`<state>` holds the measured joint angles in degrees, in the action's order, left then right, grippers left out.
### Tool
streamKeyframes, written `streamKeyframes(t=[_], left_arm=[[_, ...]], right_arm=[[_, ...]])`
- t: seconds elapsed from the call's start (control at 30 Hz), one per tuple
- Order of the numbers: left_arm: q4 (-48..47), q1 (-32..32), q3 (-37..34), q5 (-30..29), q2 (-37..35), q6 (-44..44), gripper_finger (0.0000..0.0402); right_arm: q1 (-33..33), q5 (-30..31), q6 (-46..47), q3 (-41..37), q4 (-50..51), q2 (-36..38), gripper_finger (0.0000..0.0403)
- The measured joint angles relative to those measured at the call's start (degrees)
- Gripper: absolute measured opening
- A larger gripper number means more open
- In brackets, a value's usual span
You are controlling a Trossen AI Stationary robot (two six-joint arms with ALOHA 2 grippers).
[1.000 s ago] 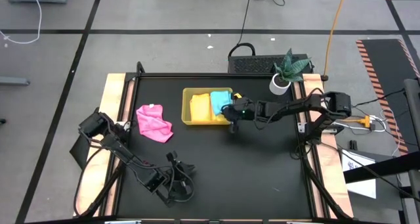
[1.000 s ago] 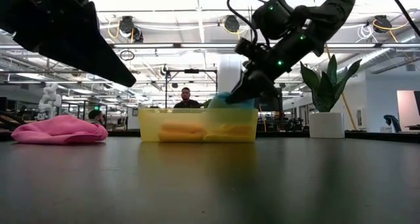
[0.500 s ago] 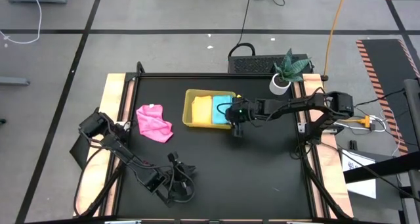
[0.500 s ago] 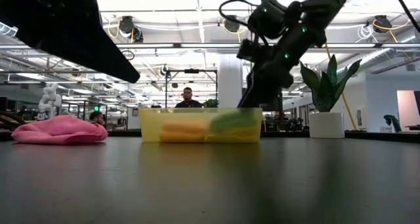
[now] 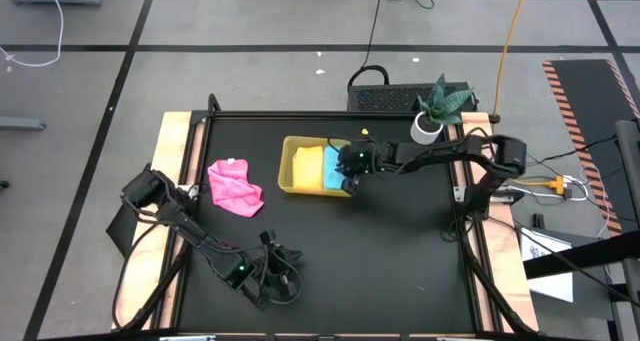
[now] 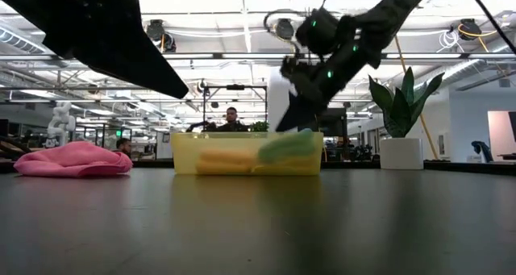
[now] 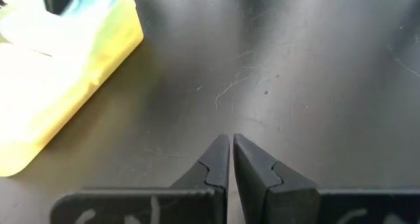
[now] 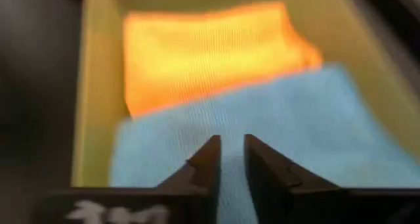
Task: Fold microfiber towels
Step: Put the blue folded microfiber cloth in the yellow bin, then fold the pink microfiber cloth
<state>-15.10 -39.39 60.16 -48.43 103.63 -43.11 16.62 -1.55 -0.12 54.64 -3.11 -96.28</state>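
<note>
Softly ribbed blue towel [image 8: 275,132] lies flat.

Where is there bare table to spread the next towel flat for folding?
The black table is bare between the yellow-green plastic tray and the front edge, right of the left gripper. It is crowded around the tray, under the right gripper, and beside the crumpled pink microfiber towel.

You see sky blue towel [image 8: 262,138] cut by frame edge, blurred. Tray [image 7: 59,112] overexposed, cropped. Right gripper [image 5: 350,163] covers part of tray contents.
</note>
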Motion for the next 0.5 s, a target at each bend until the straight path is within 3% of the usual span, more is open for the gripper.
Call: streamKeyframes(t=[0.13,0.23,0.37,0.5], left_arm=[[0.0,0.0,0.0,0.35,0.0,0.01,0.0026],[-0.02,0.0,0.0,0.08,0.0,-0.42,0.0026],[-0.29,0.0,0.0,-0.13,0.0,-3.36,0.0026],[-4.94,-0.32,0.02,-0.1,-0.89,-10.72,0.0026]], right_arm=[[0.55,1.92,-1.95,-0.08,2.17,-2.98,0.0008],[-0.66,9.2,-5.06,-0.08,0.91,-1.71,0.0009],[-4.23,18.92,-6.78,-0.15,0.83,3.98,0.0009],[-10.01,22.63,-6.92,-2.77,0.64,11.66,0.0001]])
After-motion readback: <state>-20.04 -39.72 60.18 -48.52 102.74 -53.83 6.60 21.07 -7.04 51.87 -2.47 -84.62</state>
